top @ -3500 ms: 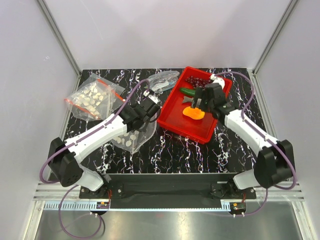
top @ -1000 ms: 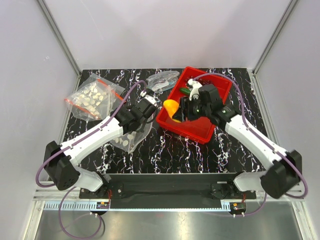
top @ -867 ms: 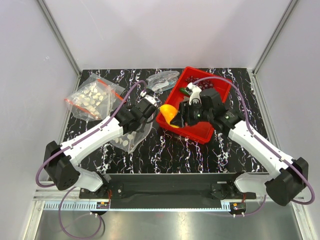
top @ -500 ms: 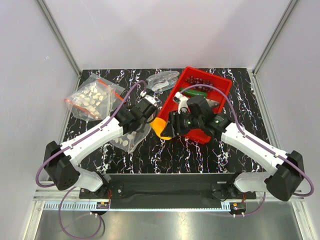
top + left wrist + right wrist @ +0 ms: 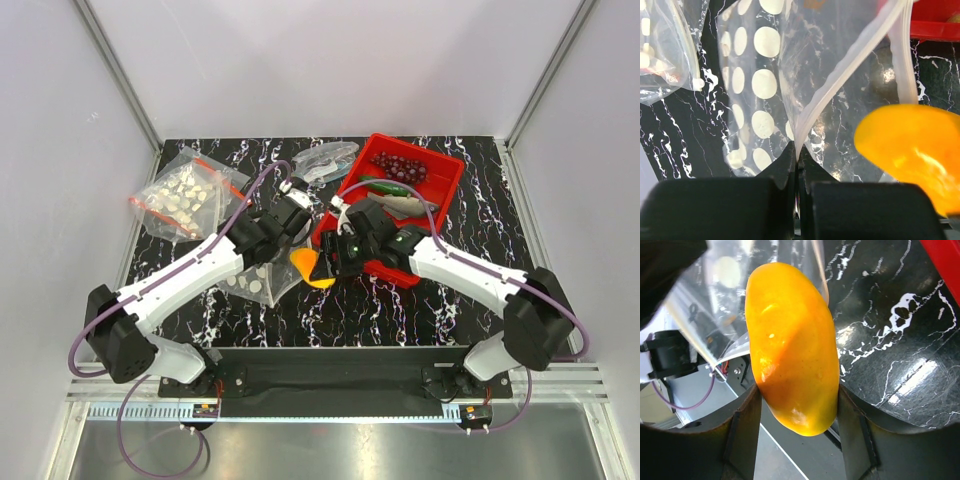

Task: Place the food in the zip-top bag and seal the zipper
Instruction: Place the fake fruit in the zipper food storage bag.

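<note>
My left gripper (image 5: 295,230) is shut on the mouth edge of the dotted clear zip-top bag (image 5: 256,282) and holds it lifted; in the left wrist view the pale seal strip (image 5: 840,75) runs up from the closed fingertips (image 5: 796,150). My right gripper (image 5: 323,262) is shut on the orange-yellow fruit (image 5: 306,268) at the bag's open mouth, left of the red tray (image 5: 352,195). The fruit fills the right wrist view (image 5: 792,345), bag film (image 5: 725,275) behind it. The grape bunch (image 5: 400,165), cucumber (image 5: 388,186) and grey fish (image 5: 408,205) lie in the tray.
A second dotted clear bag with red strips (image 5: 185,195) lies at the back left. A smaller undotted clear bag (image 5: 325,160) lies behind the tray's left corner. Grey walls close the table's sides and back.
My right gripper has carried the orange-yellow fruit from over the tray's left edge leftward and toward me, down to the bag's mouth. The left gripper has kept its hold on the bag.
</note>
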`<action>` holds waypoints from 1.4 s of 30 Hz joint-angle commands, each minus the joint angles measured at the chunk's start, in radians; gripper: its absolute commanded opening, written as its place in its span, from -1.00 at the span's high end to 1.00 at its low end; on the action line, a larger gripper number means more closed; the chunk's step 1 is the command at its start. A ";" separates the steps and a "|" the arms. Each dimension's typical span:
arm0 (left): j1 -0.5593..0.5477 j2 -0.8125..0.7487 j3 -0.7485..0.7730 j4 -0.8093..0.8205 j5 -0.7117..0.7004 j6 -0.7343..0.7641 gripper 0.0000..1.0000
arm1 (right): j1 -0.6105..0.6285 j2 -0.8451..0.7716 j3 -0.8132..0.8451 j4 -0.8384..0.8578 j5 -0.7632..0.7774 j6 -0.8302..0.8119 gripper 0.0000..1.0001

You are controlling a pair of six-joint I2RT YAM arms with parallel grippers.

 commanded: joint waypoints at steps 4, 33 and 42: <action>-0.009 -0.047 -0.005 0.054 0.026 0.030 1.00 | 0.007 0.050 0.058 0.091 0.015 0.056 0.26; 0.045 -0.113 -0.022 0.097 0.176 0.021 1.00 | 0.012 -0.015 0.085 0.102 0.127 0.070 -0.50; 0.082 -0.133 -0.022 0.105 0.212 0.018 1.00 | 0.018 -0.047 -0.050 0.185 0.130 0.030 -0.45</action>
